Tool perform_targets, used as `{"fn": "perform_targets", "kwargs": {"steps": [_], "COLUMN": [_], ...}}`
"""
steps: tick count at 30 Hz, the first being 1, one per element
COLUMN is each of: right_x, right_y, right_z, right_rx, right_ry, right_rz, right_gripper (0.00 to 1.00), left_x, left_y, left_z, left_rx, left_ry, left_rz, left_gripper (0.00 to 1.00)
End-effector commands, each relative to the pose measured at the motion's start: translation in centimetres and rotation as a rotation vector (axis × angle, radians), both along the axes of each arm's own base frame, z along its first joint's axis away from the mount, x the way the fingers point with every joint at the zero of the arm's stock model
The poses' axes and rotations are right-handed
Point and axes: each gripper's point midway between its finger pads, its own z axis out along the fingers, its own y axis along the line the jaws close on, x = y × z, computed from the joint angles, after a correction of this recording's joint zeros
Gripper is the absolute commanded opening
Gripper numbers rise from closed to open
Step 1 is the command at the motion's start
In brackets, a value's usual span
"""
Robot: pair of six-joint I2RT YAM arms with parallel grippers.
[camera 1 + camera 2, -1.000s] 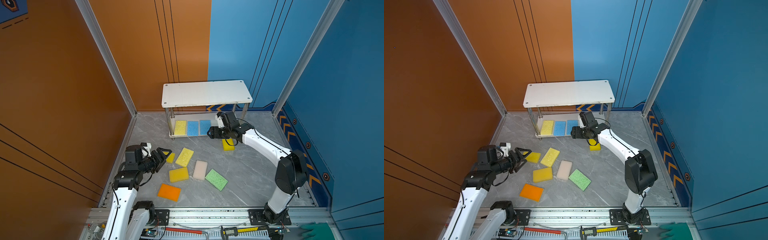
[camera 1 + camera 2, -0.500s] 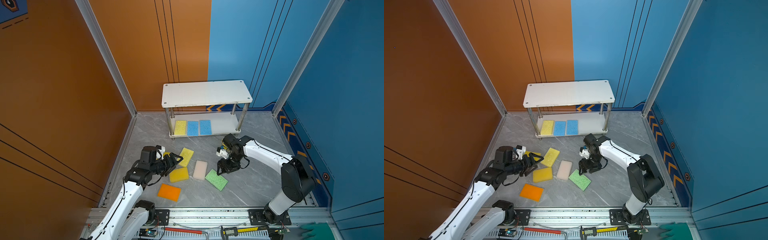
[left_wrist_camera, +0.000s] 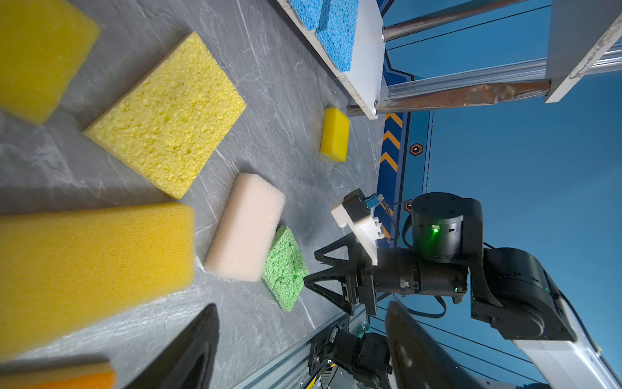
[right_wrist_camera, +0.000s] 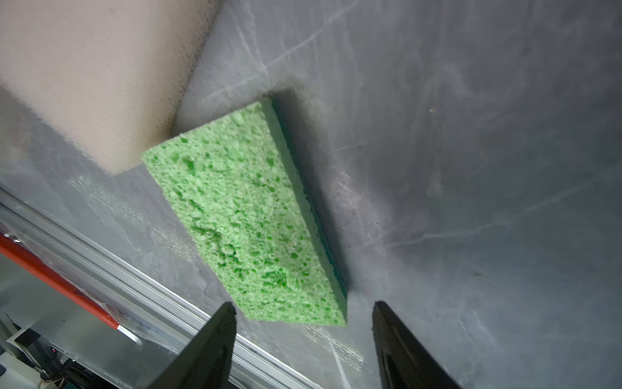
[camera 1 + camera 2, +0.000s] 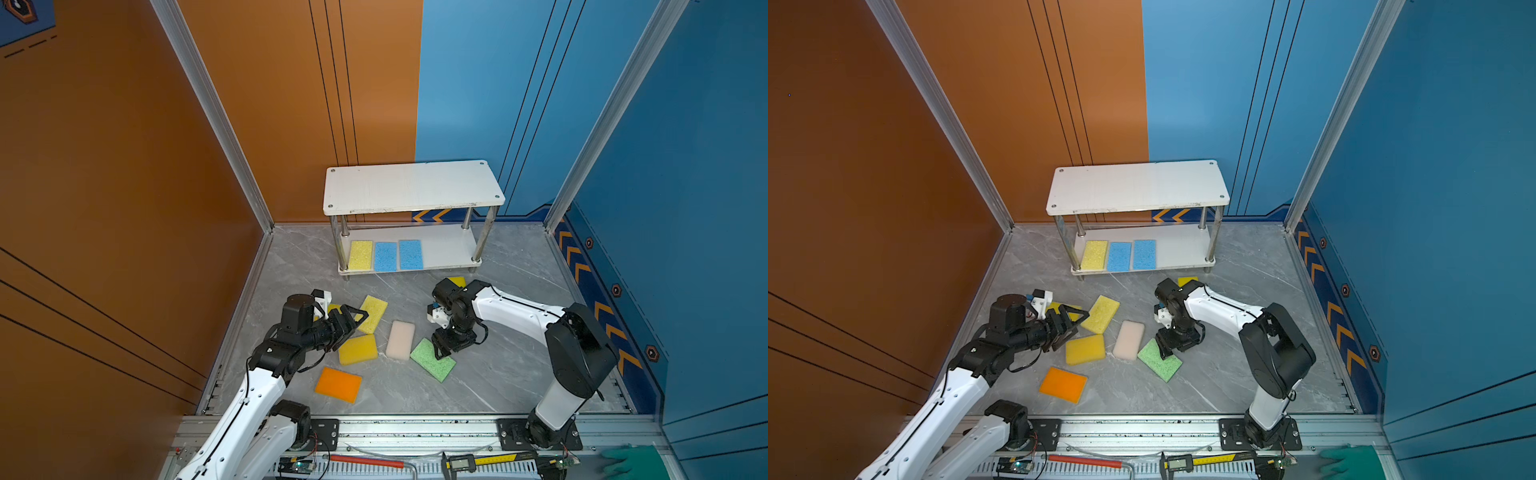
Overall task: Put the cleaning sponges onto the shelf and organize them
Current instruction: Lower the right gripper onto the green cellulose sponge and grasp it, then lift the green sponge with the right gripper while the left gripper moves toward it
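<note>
Jaws spread, the right gripper (image 4: 303, 306) is held over the green sponge (image 5: 434, 361) — near-centre on the floor (image 5: 498, 365), touching the beige sponge (image 5: 400, 340). Its long edges should be straddled squarely before closing. The left gripper (image 5: 357, 322) is spread too.

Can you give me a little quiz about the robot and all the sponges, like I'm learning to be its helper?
1. How many sponges lie on the shelf?
2. True or false: the right hand hangs over the orange sponge.
3. Which one lies right beside the green sponge? A pink sponge, B blue sponge, C orange sponge.

Key
1. Three, all on the lower board.
2. False. It is over the green sponge, open.
3. A.
</note>
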Motion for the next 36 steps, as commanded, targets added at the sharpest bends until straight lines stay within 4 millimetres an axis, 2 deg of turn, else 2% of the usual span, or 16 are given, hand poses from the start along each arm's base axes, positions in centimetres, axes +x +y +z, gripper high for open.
{"fn": "perform_targets", "kwargs": {"steps": [1,3,11,14,17,21,24,30,36], "right_x": [0.9,0.3,0.8,0.9,0.8,0.5,0.3,1.0,2.0], "right_y": [0.7,1.4,1.6,1.3,0.9,0.6,0.6,-0.6,-0.3], "right_z": [-0.5,-1.0,-1.7,-1.8,-1.8,-1.7,-0.9,2.3,5.5], "right_rx": [-0.014,-0.019,-0.028,-0.030,-0.031,-0.027,-0.009,0.090,0.215], "right_ry": [-0.037,-0.034,-0.039,-0.037,-0.038,-0.041,-0.055,-0.084,-0.111], "right_rz": [0.035,0.064,0.062,0.056,0.049,0.045,0.036,-0.094,-0.219], "right_gripper": [0.65,0.65,0.58,0.47,0.28,0.23,0.17,0.12,0.10], "left_x": [0.1,0.3,0.5,0.4,0.3,0.3,0.3,0.1,0.3], "left_y": [0.7,1.0,1.8,2.0,2.2,2.2,2.2,1.3,-1.2], "left_z": [-0.4,-0.2,0.4,0.3,0.2,0.1,0.3,0.7,0.9], "left_rx": [-0.007,-0.015,-0.038,-0.042,-0.043,-0.045,-0.046,-0.038,-0.023], "left_ry": [0.010,0.009,0.003,0.006,0.008,0.012,0.006,-0.007,-0.032], "left_rz": [0.036,0.043,0.069,0.076,0.081,0.082,0.081,0.034,-0.048], "left_gripper": [0.78,0.78,0.78,0.78,0.78,0.78,0.78,0.79,0.79]}}
